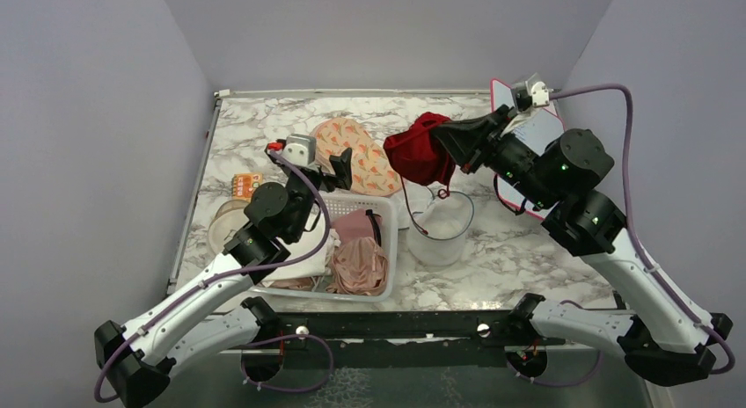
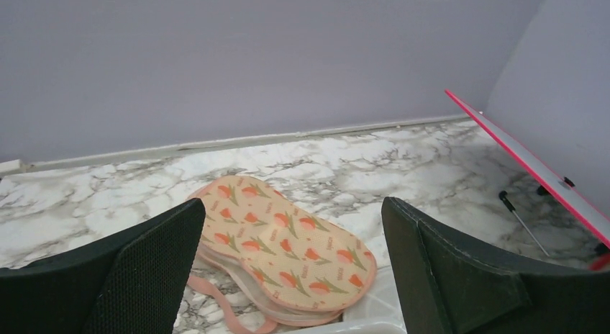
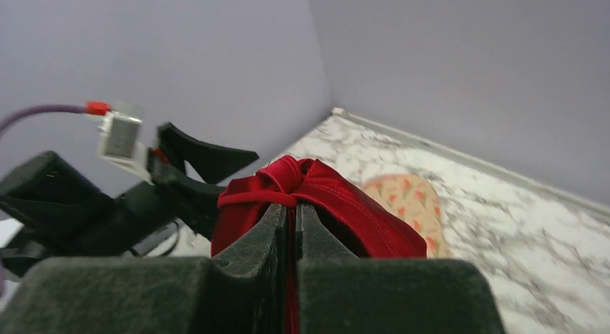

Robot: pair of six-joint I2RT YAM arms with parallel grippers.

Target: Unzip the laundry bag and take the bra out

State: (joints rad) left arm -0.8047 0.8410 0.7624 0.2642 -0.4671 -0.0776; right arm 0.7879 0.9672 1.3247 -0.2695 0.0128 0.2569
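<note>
glossy red satin bra, white mesh laundry bag, polished marble-look table.

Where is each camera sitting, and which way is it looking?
Top external: above and behind the arms, looking down on the white marble table; the left arm and right arm both show, bases nearest.
Left wrist: on the left arm, facing the back wall; the open left gripper frames the view.
Right wrist: on the right arm, facing the far left corner; the right gripper is shut on the dark red fabric bra.
Shared: both wrist views show the peach tulip-print fabric pouch.
</note>
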